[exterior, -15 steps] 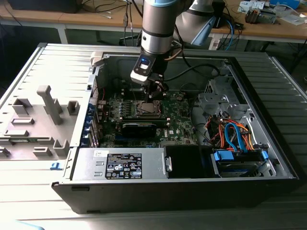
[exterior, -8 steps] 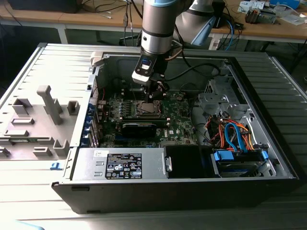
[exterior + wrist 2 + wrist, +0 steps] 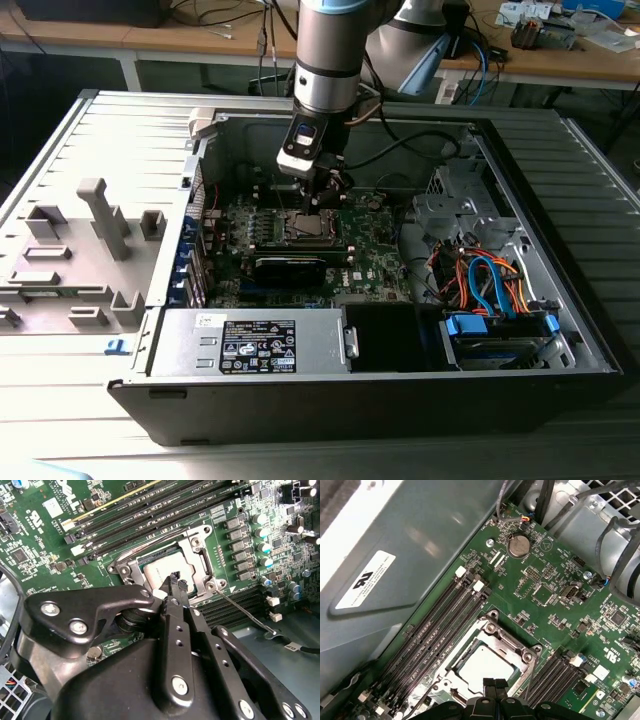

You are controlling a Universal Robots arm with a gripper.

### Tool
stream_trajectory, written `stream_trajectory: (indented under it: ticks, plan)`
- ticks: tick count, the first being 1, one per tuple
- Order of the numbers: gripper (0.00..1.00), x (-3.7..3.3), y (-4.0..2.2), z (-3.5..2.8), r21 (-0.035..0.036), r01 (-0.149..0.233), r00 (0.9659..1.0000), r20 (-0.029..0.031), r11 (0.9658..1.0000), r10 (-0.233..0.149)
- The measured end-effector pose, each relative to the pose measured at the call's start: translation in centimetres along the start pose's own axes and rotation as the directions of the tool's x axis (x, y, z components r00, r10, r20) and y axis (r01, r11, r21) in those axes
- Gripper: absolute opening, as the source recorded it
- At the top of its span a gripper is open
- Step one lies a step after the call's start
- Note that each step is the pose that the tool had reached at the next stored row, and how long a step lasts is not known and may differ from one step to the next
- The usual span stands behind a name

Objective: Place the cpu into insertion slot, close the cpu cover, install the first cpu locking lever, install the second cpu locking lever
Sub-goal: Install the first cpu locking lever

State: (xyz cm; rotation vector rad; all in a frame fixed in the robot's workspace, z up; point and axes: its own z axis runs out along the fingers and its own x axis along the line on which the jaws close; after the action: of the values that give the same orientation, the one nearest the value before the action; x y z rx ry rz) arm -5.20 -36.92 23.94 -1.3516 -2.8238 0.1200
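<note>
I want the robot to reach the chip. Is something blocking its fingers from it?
Nothing visible is in the way. The gripper hangs right above the chip, fingertips together. The metal frame lies around the chip, and its window leaves the chip's top bare.

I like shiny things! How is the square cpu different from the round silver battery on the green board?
The cpu is square; the battery is round. The cpu looks bigger than the battery. The cpu sits framed by the cpu cover beside the claw; the battery sits apart, near some cables. Both are flat, silvery and on the green board.
</note>
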Motion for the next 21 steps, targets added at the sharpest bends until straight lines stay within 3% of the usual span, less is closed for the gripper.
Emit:
stream_trajectory:
  ticks: [21]
  plan:
    - [0.11,0.00,0.00,0.00,-0.0018,0.081,0.9967,0.0060,0.9967,-0.081]
